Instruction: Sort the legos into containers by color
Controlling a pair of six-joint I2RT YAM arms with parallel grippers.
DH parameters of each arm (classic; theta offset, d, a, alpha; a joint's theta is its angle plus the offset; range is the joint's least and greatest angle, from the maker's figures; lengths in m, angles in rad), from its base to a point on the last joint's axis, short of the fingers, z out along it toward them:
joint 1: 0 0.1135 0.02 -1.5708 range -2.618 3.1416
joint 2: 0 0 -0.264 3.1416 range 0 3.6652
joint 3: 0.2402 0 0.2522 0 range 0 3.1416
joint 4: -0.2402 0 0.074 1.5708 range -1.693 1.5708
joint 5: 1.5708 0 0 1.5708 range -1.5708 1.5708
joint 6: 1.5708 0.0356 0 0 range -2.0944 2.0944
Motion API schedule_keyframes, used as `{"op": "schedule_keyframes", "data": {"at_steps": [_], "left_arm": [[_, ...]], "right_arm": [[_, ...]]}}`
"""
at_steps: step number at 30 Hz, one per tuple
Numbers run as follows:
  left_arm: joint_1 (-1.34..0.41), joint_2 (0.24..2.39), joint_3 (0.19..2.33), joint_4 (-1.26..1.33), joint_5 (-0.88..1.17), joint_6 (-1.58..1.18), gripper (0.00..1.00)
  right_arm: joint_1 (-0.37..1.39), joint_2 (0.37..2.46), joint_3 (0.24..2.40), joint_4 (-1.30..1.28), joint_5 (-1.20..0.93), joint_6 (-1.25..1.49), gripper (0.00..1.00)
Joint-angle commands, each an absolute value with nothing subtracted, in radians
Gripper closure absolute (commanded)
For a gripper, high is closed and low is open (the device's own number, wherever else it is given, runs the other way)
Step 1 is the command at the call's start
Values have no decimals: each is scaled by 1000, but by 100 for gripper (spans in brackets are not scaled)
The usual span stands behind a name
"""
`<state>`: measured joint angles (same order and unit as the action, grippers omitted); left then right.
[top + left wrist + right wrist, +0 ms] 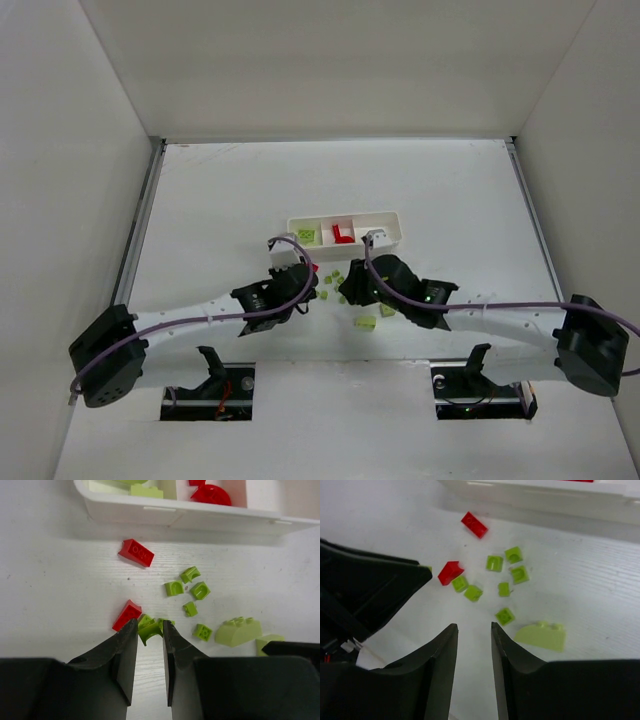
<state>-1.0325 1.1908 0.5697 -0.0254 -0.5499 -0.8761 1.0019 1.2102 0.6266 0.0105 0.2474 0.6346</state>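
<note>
Held lego: arched green lego (149, 634), hollow side toward the bottom of the left wrist view, above the loose pile.
Left gripper (150, 626): jaws drawn in, pinching that lego at the tips.
Loose reds: red slope lego (136, 552) nearest the tray, long axis slanting upper-left to lower-right; second red lego (126, 615) just beside the left finger, slanting the opposite way.
Loose greens: small green legos (190, 609) scattered right of the fingers; large pale green lego (238, 631) farther right, long axis roughly left-right.
Right gripper (473, 626): jaws parted, nothing between them, on the near side of the pile.
Tray (340, 216): long axis left-right on the table (220, 200); greens in the left compartment, reds in the middle.
</note>
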Motion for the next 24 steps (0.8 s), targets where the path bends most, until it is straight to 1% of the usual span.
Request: {"op": "schedule_keyframes", "data": {"at_steps": [1,3,4,6,7,8,12,18,21,24], "left_arm": [[-1004,1122,537,27,-540,-813,85],[-981,1079,522,55,-529,-790,85],[-970,1056,512,67,-522,-779,85],[-955,1011,497,89,-506,-764,85],[-949,993,486,97,-502,-756,85],[-943,974,480,103,-496,-747,85],[-929,916,453,104,-483,-716,85],[-920,830,410,109,-453,-693,84],[-918,822,399,123,-428,-689,84],[-918,831,391,143,-400,-689,84]], "right_arm": [[1045,1265,699,-49,244,725,63],[1064,1316,719,-70,270,770,62],[1068,1342,729,-83,290,791,60],[1076,1382,750,-113,340,839,48],[1079,1397,762,-135,368,860,45],[1079,1410,776,-159,397,879,45],[1082,1457,822,-227,454,959,45],[1090,1583,906,-281,468,1032,52],[1094,1626,931,-301,485,1061,55],[1104,1638,954,-368,546,1094,55]]}}
